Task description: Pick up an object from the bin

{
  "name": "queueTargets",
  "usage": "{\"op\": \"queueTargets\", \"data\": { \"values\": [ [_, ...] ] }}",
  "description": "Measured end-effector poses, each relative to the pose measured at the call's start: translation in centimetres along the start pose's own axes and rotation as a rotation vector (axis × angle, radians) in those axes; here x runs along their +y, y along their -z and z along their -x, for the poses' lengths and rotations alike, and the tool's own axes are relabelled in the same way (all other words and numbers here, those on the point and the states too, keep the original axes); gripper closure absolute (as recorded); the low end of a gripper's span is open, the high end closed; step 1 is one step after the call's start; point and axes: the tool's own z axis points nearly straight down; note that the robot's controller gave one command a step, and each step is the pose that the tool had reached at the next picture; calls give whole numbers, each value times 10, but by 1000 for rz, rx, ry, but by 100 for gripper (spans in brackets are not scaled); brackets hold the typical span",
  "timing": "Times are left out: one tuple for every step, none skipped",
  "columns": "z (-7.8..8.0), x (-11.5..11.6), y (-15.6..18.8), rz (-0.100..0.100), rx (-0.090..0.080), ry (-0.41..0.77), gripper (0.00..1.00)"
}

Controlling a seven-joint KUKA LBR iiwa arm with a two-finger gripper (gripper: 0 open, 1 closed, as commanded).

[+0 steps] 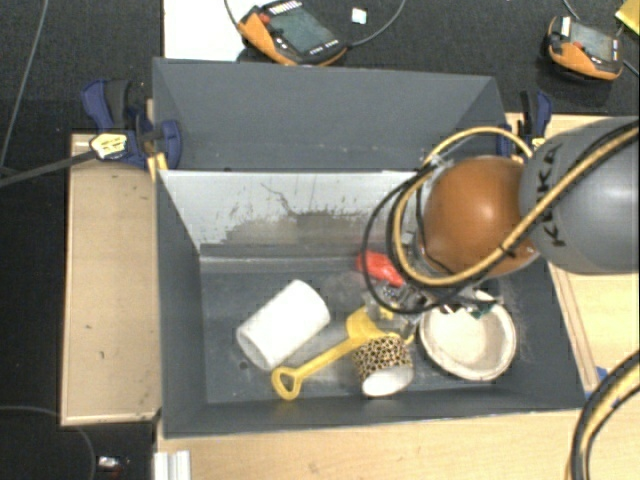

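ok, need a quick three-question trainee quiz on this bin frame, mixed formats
1. True or false: the white cylinder lies furthest left of the things in the bin.
2. Which thing lies nearest the bin's right wall? A) white cylinder B) white bowl C) yellow scoop
3. Fill in: the small thing furthest back on the bin floor is ___ in colour.
Key: 1 true; 2 B; 3 red.
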Motion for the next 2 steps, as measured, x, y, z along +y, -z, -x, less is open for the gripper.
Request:
{"op": "queueTargets", "data": {
  "values": [
    [-20,2,104,16,16,10,100],
    [-31,0,30,11,7,228,100]
  ]
}}
